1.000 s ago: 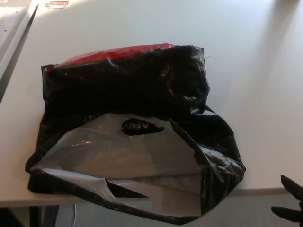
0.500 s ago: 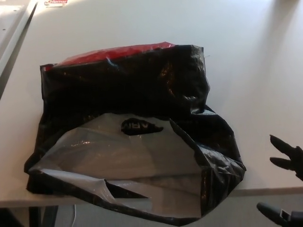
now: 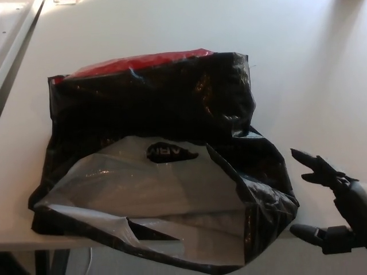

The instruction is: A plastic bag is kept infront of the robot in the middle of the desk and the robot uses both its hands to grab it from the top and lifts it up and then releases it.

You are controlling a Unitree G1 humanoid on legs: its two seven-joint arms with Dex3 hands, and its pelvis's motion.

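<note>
Before me lay a pale counter (image 3: 172, 26), sunlit at its far left corner, shadowed on the right.

worktop (image 3: 298, 51): white, sunlit band along my far edge | second surface (image 3: 14, 28): pale, at far left, apart across a dark gap | floor: dim, below my near edge

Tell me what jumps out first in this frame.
A big crumpled black plastic bag fills the middle of the white desk, its grey inner flap folded open toward the near edge and something red showing along its far side. At lower right, the robot's black right hand hangs beside the bag, fingers spread.
</note>
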